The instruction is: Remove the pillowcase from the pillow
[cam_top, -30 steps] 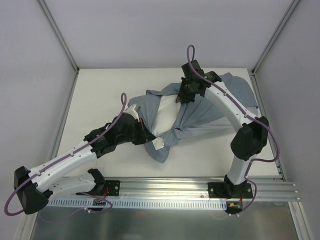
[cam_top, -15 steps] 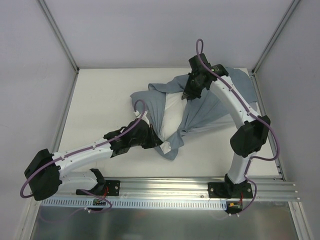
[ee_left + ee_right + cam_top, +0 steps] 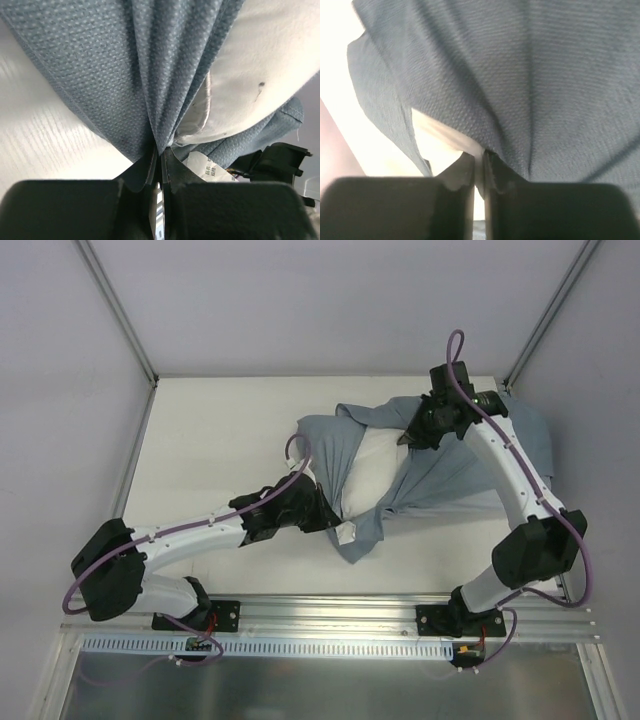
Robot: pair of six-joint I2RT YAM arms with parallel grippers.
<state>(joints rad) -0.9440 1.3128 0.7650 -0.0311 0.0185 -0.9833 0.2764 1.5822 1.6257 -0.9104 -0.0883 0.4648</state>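
Left fingers: closed tight on a pillowcase pleat, bare pillow just beyond. Right fingers: closed tight on the pillow's white fabric. Step judged mid-strip; next calls for drawing the two grips apart

The pillowcase: matt slate-blue cloth, fine dimpled weave, wrinkled. The pillow: plain white cloth, smooth, matt. The table: off-white, matt, faintly streaked; rail along its near edge is brushed metal.

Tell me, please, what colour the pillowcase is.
The pillowcase is slate blue with a fine dotted weave, clearest in the left wrist view.
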